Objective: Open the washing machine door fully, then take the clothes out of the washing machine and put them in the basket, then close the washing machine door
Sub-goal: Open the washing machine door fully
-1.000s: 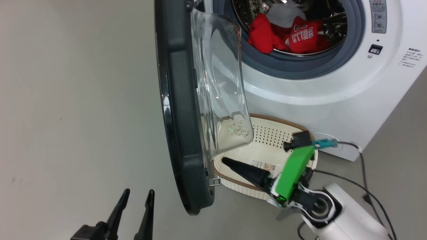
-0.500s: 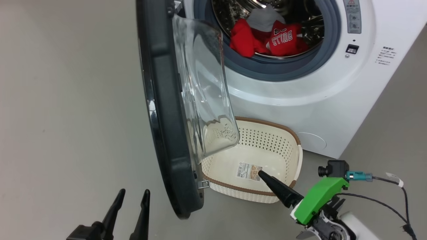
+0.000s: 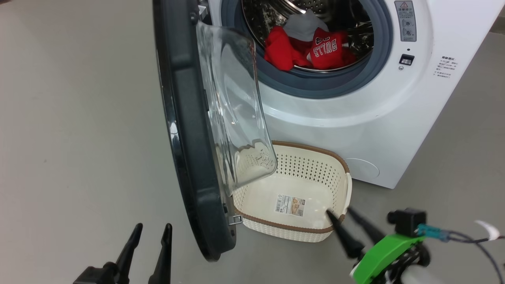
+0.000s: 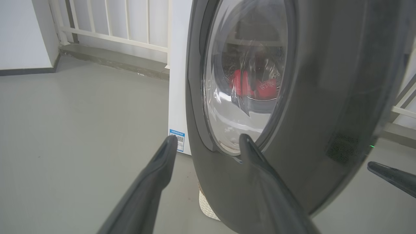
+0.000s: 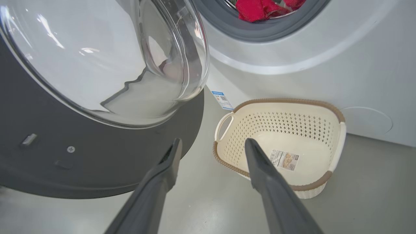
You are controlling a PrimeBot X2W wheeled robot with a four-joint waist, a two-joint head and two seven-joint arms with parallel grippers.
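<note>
Smooth pale grey floor (image 3: pixel 71 118) throughout, faintly scuffed and speckled, with a soft sheen under even, diffuse light and no hard shadows. At the far left of the left wrist view, a plain white wall (image 4: pixel 19 32) with a dark skirting strip (image 4: pixel 26 71) along its foot. Beside that, a white railing (image 4: pixel 123 22) of slim uprights, set on a low grey kerb (image 4: pixel 113 61) raised above the floor. Further white bars (image 4: pixel 403 111) at that view's right edge.

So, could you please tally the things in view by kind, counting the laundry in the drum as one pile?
Washing machine: 1
Washing machine door: 1
Basket: 1
Pile of clothes: 1
Grippers: 2, the left gripper and the right gripper
Total: 6
</note>
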